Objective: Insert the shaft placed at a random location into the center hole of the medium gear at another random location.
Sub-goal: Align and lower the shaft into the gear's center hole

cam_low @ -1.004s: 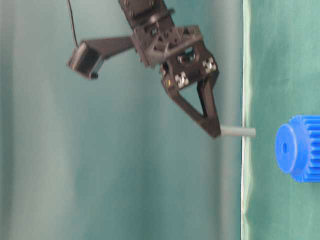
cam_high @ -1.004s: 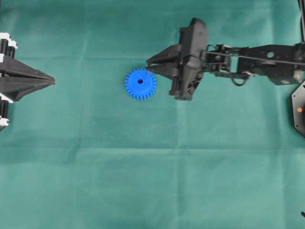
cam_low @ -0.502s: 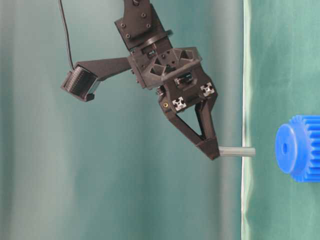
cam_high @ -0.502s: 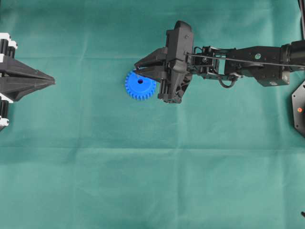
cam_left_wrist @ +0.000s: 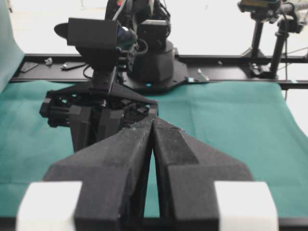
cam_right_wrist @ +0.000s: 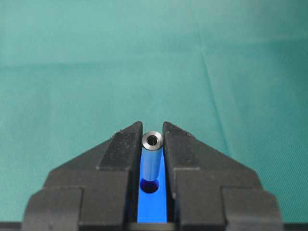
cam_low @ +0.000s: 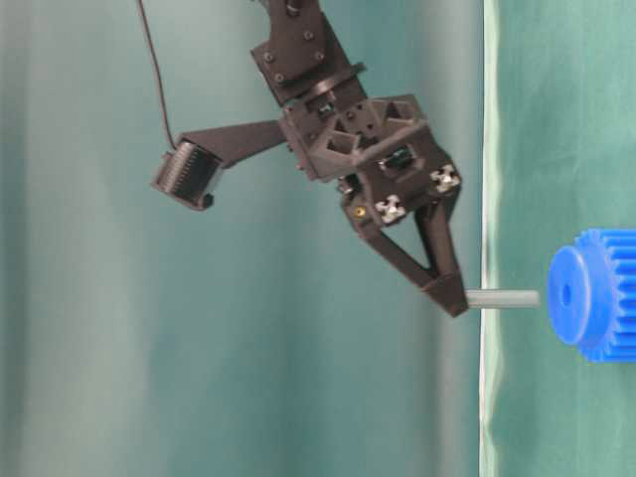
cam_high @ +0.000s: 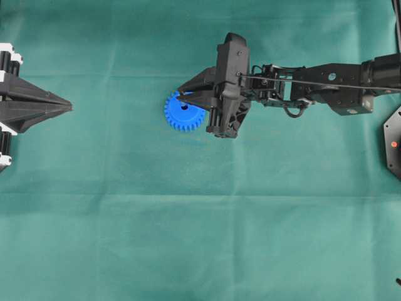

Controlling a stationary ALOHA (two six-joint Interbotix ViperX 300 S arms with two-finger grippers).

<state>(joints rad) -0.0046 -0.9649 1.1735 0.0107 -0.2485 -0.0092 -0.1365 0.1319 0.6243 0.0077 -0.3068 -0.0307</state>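
The medium gear (cam_high: 186,114) is a bright blue toothed wheel lying flat on the green cloth. My right gripper (cam_high: 180,96) hovers over it, shut on the shaft (cam_low: 502,298), a short silver-grey pin held end-on toward the hub. In the table-level view the shaft's tip stands a small gap off the hub, in line with the center hole (cam_low: 566,295). In the right wrist view the shaft (cam_right_wrist: 152,156) points down at the center hole (cam_right_wrist: 150,186), with blue gear (cam_right_wrist: 152,209) showing between the fingers. My left gripper (cam_high: 67,108) rests shut and empty at the left edge.
Green cloth (cam_high: 200,238) covers the whole table. The right arm (cam_high: 326,84) stretches in from the right edge. A black fixture (cam_high: 393,143) sits at the right border. In the left wrist view the right arm's base (cam_left_wrist: 149,62) stands at the far end.
My right gripper has carried the shaft leftward from beside the gear to above its hub. It has also come down, so the shaft tip is now close to the center hole. The left gripper stayed still.
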